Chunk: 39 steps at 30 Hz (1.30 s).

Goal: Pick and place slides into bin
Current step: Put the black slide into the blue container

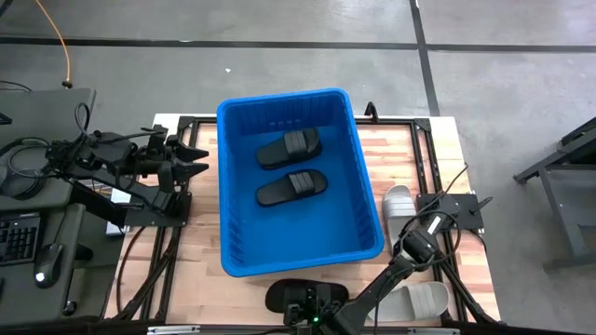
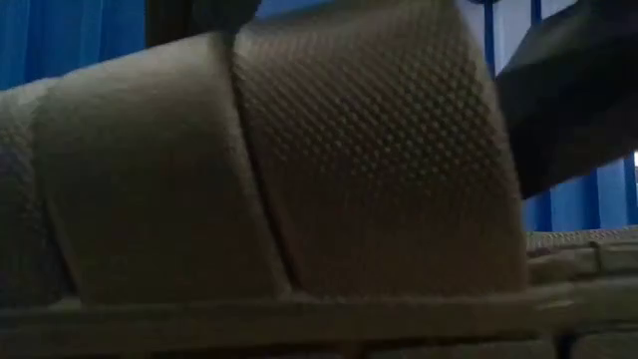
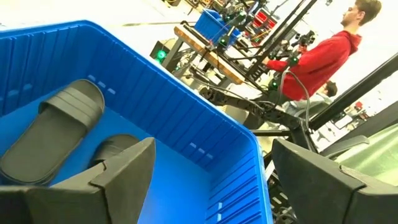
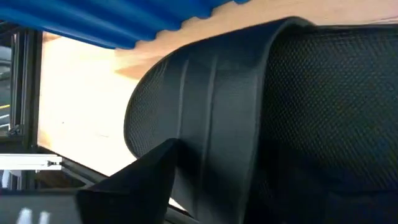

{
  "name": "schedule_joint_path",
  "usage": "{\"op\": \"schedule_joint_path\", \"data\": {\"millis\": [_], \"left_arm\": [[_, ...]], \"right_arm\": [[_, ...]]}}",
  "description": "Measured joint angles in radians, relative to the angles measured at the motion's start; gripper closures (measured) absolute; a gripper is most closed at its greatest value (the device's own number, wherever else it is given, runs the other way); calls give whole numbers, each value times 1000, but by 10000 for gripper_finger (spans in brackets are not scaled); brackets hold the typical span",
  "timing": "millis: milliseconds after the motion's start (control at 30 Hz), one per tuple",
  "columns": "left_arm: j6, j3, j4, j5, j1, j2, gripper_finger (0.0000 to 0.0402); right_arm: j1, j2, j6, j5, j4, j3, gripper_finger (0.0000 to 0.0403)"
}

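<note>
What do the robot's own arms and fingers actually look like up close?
Both arms are dark, nearly black, built from jointed segments. The left arm has black cables looping along it. The right arm is slimmer with a thin cable near its wrist. The left gripper ends in two flat, wedge-shaped matte dark-grey fingers. No markings show.

The high view looks down at a slant on the wooden tabletop [image 1: 200, 270]. The low view sits pressed against a black textured rubber slide [image 2: 299, 170]. Both wrist views share the large bright blue plastic bin [image 3: 205, 124], the right one close on a black slide [image 4: 261, 106].
</note>
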State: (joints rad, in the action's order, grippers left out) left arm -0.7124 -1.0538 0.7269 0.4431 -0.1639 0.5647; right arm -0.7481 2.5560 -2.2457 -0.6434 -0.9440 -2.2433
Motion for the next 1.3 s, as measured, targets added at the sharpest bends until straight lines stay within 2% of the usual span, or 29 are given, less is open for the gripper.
{"op": "schedule_joint_path", "data": {"millis": [100,233,300,433,700,900,1033,1167,1300], "left_arm": [[-1,0,1,1,0,3,92],[-2,0,0,2,0,2,92],[-2,0,1,2,0,3,92],[-2,0,0,2,0,3,92],[-2,0,-76,-32,0,1,92],[1,0,-112,-42,0,1,92],[-2,0,-119,-58,0,1,92],[-4,0,-157,-122,0,1,92],[-34,0,-198,-238,0,1,92]], "right_arm": [[0,-3,0,-26,79,40,228],[2,0,-16,-44,121,51,357],[6,0,-23,-21,122,51,386],[11,0,-19,-12,167,51,397],[7,-56,88,-89,231,22,401],[7,-63,242,-25,199,-111,402],[5,-126,340,-6,291,-92,402],[3,-183,449,-1,342,-105,402],[8,-244,568,-60,388,-104,402]]}}
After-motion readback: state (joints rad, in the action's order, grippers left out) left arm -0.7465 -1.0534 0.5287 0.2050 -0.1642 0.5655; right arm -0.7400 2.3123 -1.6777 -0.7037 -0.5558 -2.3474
